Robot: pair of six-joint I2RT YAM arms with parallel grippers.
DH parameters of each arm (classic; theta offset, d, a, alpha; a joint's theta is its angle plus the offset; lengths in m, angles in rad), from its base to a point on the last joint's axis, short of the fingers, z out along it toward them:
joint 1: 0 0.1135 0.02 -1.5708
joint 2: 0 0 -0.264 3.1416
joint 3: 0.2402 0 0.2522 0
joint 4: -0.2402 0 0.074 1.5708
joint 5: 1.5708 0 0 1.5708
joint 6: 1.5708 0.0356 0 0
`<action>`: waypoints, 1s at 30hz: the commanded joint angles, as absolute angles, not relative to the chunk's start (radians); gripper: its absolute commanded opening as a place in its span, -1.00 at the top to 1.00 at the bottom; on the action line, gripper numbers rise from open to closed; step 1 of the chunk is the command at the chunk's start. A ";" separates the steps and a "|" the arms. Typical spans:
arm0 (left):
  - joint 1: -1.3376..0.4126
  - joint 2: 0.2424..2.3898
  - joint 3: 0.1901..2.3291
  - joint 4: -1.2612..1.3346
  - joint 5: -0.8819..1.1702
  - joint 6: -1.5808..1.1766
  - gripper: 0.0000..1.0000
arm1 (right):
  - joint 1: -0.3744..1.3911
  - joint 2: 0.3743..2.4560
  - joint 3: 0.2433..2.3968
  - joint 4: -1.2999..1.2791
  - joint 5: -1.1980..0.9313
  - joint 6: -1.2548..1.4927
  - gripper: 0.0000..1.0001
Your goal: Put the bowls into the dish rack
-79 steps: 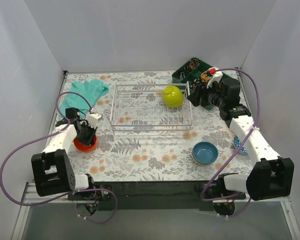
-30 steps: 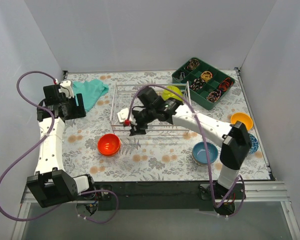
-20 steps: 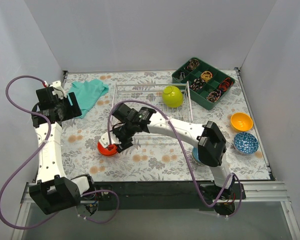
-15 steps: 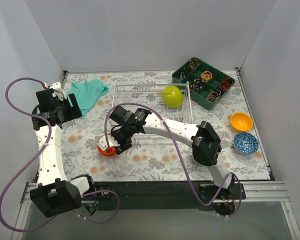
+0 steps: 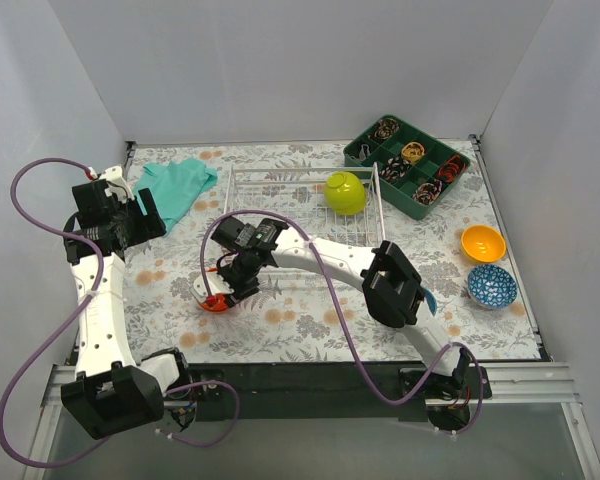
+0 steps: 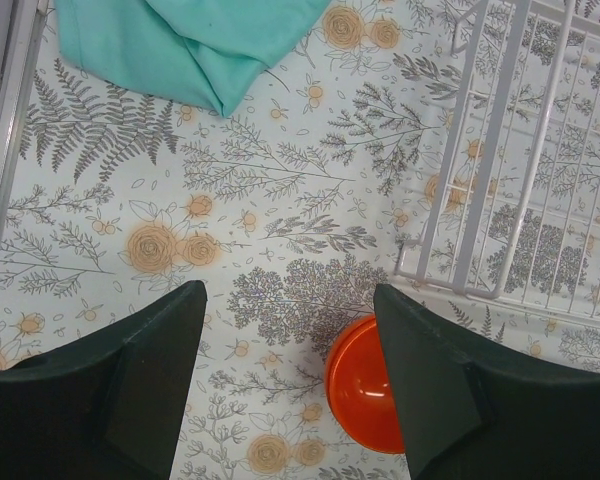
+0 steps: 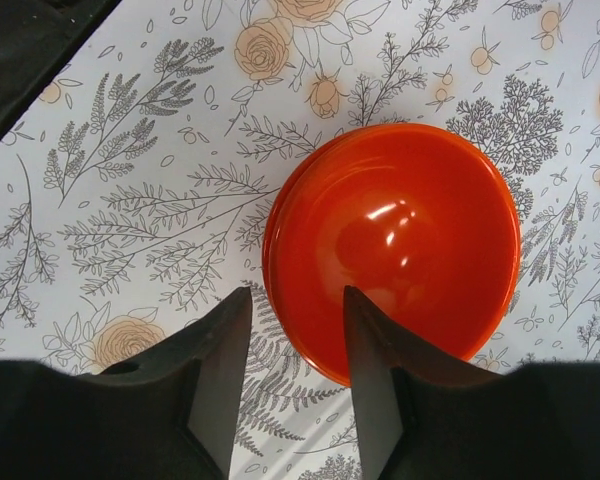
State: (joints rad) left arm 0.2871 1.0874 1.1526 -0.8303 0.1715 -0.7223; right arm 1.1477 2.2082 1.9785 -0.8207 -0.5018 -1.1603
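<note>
A red bowl (image 5: 213, 301) (image 7: 395, 240) sits upright on the floral table, in front of the left end of the dish rack (image 5: 305, 215). My right gripper (image 5: 223, 291) (image 7: 297, 292) reaches across the table and is down over it. It is open, one finger outside the near rim and the other inside the bowl. My left gripper (image 5: 128, 225) (image 6: 288, 295) hangs high at the left, open and empty, with the red bowl (image 6: 365, 385) below it. A yellow-green bowl (image 5: 346, 192) lies in the rack. An orange bowl (image 5: 482, 242) and a blue patterned bowl (image 5: 491, 286) stand at the right.
A dark green compartment tray (image 5: 408, 168) with small items sits at the back right. A teal cloth (image 5: 175, 185) (image 6: 190, 40) lies at the back left. The rack's wire corner (image 6: 450, 270) is just right of the left gripper. The right arm's links span the table's front middle.
My right arm swung from the rack's right end down to the red bowl and its jaws narrowed around the rim. The left arm lifted off the bowl earlier and now hardly moves.
</note>
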 commanded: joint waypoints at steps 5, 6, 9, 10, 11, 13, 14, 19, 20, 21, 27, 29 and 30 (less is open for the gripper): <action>0.298 1.065 1.140 -0.827 0.193 -0.727 -0.36 | 1.154 2.237 2.034 -0.864 -0.503 -1.196 0.14; 0.301 1.065 1.141 -0.825 0.193 -0.727 -0.36 | 1.154 2.238 2.031 -0.871 -0.505 -1.201 0.16; 0.302 1.065 1.138 -0.822 0.199 -0.729 -0.36 | 1.154 2.237 2.028 -0.882 -0.511 -1.210 0.30; 0.304 1.065 1.138 -0.824 0.199 -0.729 -0.36 | 1.154 2.235 2.026 -0.887 -0.512 -1.212 0.35; 0.304 1.065 1.137 -0.824 0.201 -0.729 -0.36 | 1.155 2.233 2.028 -0.888 -0.515 -1.216 0.40; 0.305 1.066 1.134 -0.824 0.202 -0.729 -0.36 | 1.154 2.233 2.029 -0.890 -0.522 -1.218 0.56; 0.307 1.065 1.132 -0.824 0.206 -0.729 -0.36 | 1.154 2.229 2.028 -0.890 -0.523 -1.219 0.63; 0.310 1.063 1.132 -0.822 0.212 -0.729 -0.36 | 1.154 2.221 2.029 -0.890 -0.525 -1.224 0.85; 0.310 1.060 1.132 -0.824 0.212 -0.727 -0.36 | 1.154 2.215 2.036 -0.893 -0.525 -1.224 0.92; 0.310 1.061 1.134 -0.824 0.210 -0.726 -0.36 | 1.154 2.212 2.040 -0.893 -0.531 -1.224 0.94; 0.310 1.071 1.181 -0.819 0.218 -0.723 -0.35 | 1.154 2.177 2.175 -0.891 -0.578 -1.155 0.97; 0.310 1.084 1.210 -0.808 0.216 -0.723 -0.35 | 1.152 2.161 2.218 -0.890 -0.597 -1.096 0.97; 0.310 1.088 1.241 -0.802 0.212 -0.724 -0.35 | 1.151 2.154 2.252 -0.875 -0.610 -1.069 0.97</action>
State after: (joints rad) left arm 0.3046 1.0897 1.1492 -0.8303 0.2012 -0.7227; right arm 1.1477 2.2337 2.1155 -0.9138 -0.5278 -1.1610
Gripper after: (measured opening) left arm 0.676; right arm 0.055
